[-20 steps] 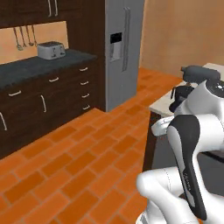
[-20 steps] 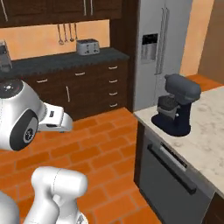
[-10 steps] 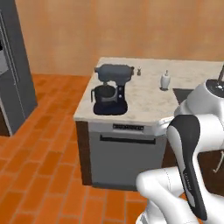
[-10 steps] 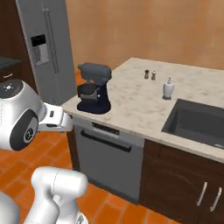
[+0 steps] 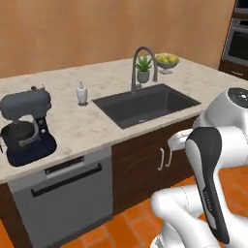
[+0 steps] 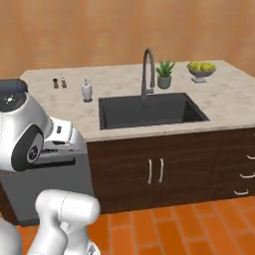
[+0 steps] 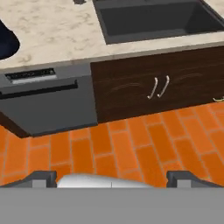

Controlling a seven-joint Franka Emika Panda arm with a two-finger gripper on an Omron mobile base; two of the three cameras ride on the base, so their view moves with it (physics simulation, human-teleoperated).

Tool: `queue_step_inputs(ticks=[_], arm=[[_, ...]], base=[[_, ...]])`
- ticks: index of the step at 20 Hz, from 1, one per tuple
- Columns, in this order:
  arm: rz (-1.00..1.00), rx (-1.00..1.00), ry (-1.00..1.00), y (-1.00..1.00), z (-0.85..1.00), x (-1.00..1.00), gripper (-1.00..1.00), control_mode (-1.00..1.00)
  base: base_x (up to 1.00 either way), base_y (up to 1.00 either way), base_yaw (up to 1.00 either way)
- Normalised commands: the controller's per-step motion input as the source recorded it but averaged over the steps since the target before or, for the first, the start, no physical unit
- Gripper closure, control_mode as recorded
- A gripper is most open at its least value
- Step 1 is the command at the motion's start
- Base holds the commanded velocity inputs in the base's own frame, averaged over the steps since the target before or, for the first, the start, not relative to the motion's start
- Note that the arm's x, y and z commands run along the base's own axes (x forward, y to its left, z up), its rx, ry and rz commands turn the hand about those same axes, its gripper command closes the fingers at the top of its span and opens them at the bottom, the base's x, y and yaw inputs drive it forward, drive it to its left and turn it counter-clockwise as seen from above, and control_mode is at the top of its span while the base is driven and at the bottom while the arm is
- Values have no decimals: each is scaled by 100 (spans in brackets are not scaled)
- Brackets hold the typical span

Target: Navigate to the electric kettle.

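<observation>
The electric kettle is out of view. My gripper [image 7: 111,179] points down at the orange brick floor in front of the island counter [image 7: 52,35], and its two dark fingertips [image 7: 41,177] stand far apart with nothing between them. The white arm rises in the lower right of the left base view and in the lower left of the right base view.
The island carries a dark sink [image 5: 145,104] with a curved faucet [image 5: 140,63], a dark grey stand mixer [image 5: 24,126], a soap dispenser [image 5: 82,93], a potted plant [image 5: 144,68] and a fruit bowl [image 5: 167,61]. A dishwasher [image 5: 63,193] fronts it; an oven [image 5: 237,43] stands at the far right.
The whole picture has swung right with the base: the fridge has left the views, the mixer has slid to the left edge, and the sink now sits in the middle.
</observation>
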Motion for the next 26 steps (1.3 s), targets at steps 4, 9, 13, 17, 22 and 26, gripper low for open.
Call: queue_step_inputs(ticks=[4, 9, 13, 17, 22, 26], arm=[[0, 0, 0, 0, 0, 0, -100, 100], [0, 0, 0, 0, 0, 0, -100, 100], [0, 0, 0, 0, 0, 0, -100, 100], [0, 0, 0, 0, 0, 0, -100, 100], [0, 0, 0, 0, 0, 0, -100, 100], [0, 0, 0, 0, 0, 0, -100, 100]], base=[[0, 1, -98], [12, 15, -94], [36, 28, -87], [54, 39, -81], [71, 52, -76], [96, 66, -71]])
